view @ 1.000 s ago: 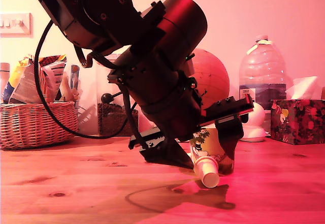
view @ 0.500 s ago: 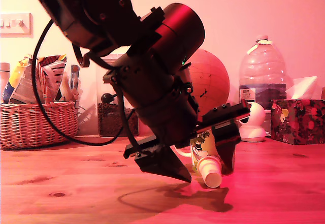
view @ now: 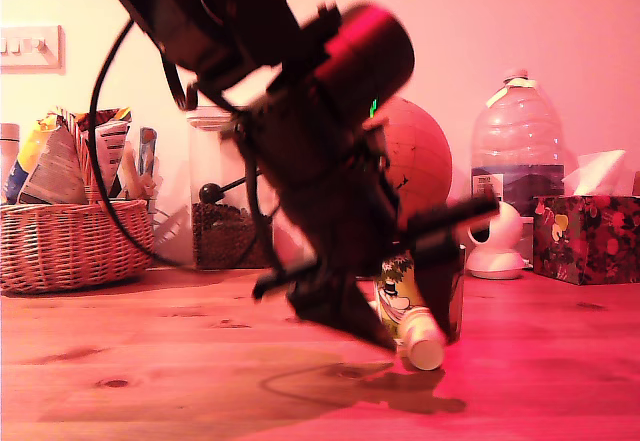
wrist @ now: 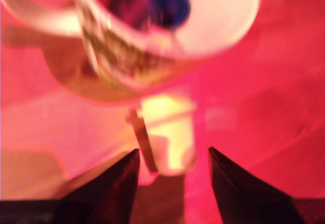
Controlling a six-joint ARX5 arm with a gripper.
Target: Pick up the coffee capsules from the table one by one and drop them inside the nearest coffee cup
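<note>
A pale cream coffee capsule (view: 421, 340) lies on its side on the wooden table (view: 150, 381), touching the front of the coffee cup (view: 396, 287). My gripper (view: 412, 342) reaches down at a slant, open, with one dark finger on each side of the capsule. In the wrist view the capsule (wrist: 170, 132) sits between the two fingertips (wrist: 124, 176), closer to one than the other. Just beyond it stands the cup (wrist: 238, 16), holding blurred blue and purple things. The arm hides most of the cup in the exterior view.
Along the back stand a wicker basket (view: 70, 246) of packets, a clear jar of coffee beans (view: 225, 216), an orange globe (view: 415, 156), a large water bottle (view: 518, 151), a small white camera (view: 500, 241) and a tissue box (view: 587, 236).
The gripper has turned slightly, almost in place, blurred by motion. The fingers stay low around the capsule, which has edged slightly right on the table.
</note>
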